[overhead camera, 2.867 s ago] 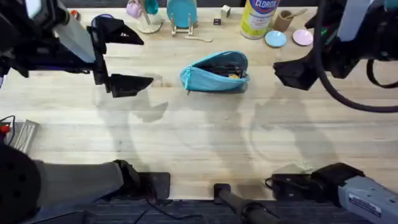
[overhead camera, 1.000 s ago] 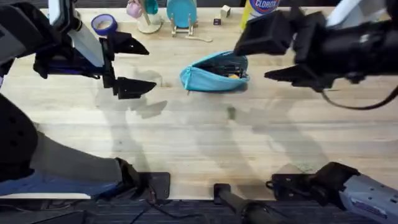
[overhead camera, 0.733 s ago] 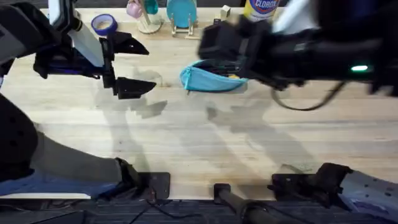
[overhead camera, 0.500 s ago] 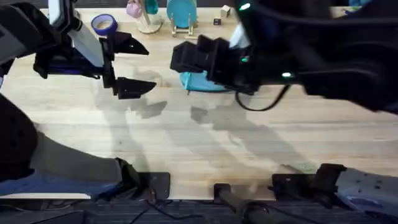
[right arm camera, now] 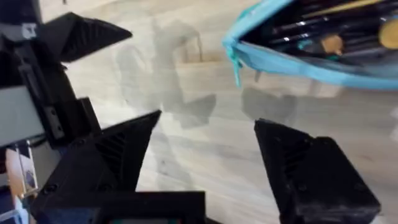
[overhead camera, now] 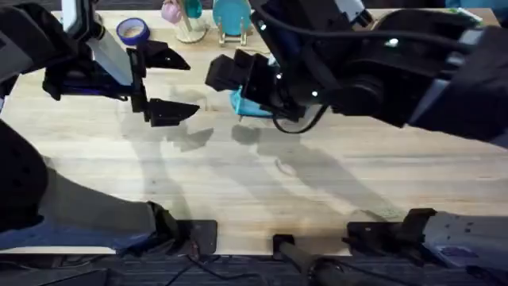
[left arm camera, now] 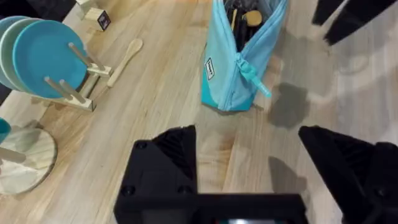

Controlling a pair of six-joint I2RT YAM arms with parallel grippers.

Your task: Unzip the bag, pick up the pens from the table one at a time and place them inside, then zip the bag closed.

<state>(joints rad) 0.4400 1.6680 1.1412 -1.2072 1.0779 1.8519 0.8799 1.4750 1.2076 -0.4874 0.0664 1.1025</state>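
Bag [left arm camera: 239, 59] unzipped near table's [overhead camera: 262, 183] far edge — both claws gape, empty.

Pale butcher-block tabletop [overhead camera: 262, 191], soft shadows across the planks, clutter along the far edge.

The worktop [left arm camera: 155, 112] is pale wood in long plank strips, its grain plain and its finish a soft satin. The bag [left arm camera: 239, 59] is matt turquoise cloth, soft and creased, with a fabric zipper pull. Both the left end effector [left arm camera: 264, 165] and right end effector [right arm camera: 205, 152] look like matt black plastic. The plates [left arm camera: 37, 53] are smooth, slightly glossy teal in a bare wooden rack [left arm camera: 78, 90].
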